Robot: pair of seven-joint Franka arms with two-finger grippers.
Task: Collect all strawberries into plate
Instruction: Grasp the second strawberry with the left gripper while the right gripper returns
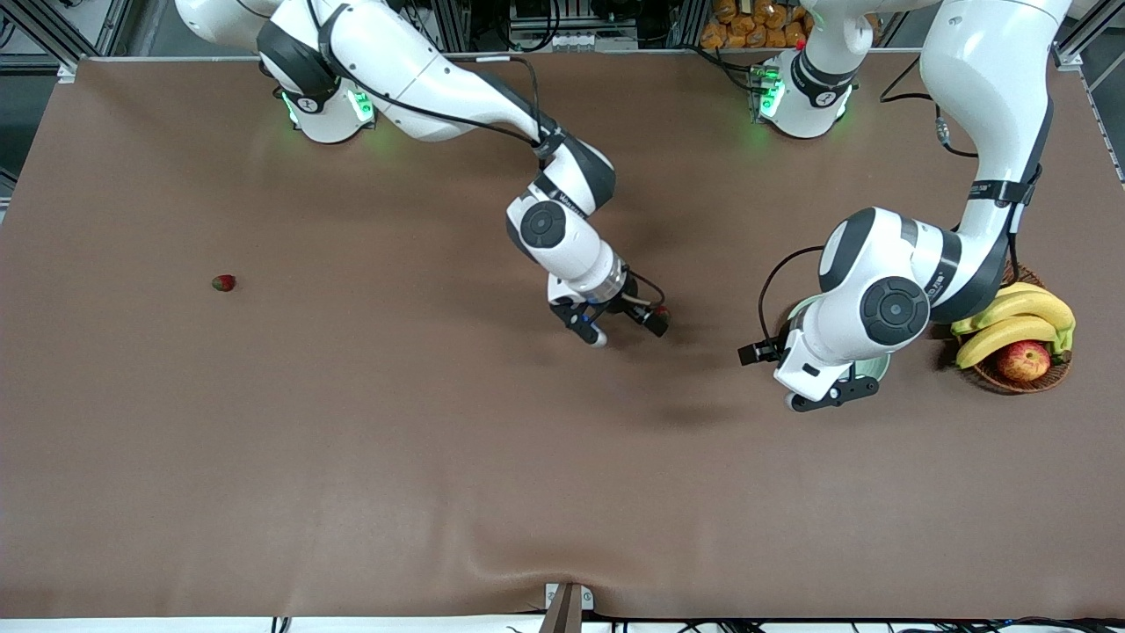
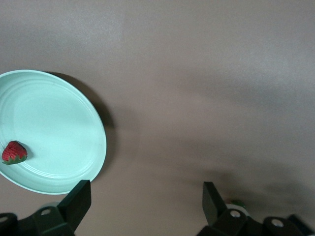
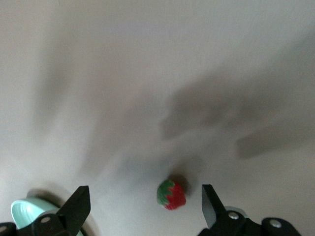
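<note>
Strawberries lie in three places. One [image 2: 14,152] sits in the plate [image 2: 74,147], close to its rim. A second [image 3: 171,194] lies on the brown surface [image 1: 352,440] near the middle, between the open fingers of the right tool [image 1: 628,325]; in the front view it shows as a red spot [image 1: 661,312] beside one fingertip, touching neither finger that I can see. The third [image 1: 223,282] lies alone toward the right arm's end of the surface, well apart from everything else.

The mint-green plate is mostly hidden under the left arm in the front view, only an edge [image 1: 802,308] showing. It rests on the surface beside a wicker basket [image 1: 1019,382] that holds bananas [image 1: 1019,321] and an apple [image 1: 1023,360].

The right tool is low over the surface with its fingers [image 3: 74,209] spread apart and nothing clamped. The left tool [image 1: 831,396] hangs by the plate's edge nearest the right arm, its fingers [image 2: 76,199] also spread wide and empty.
</note>
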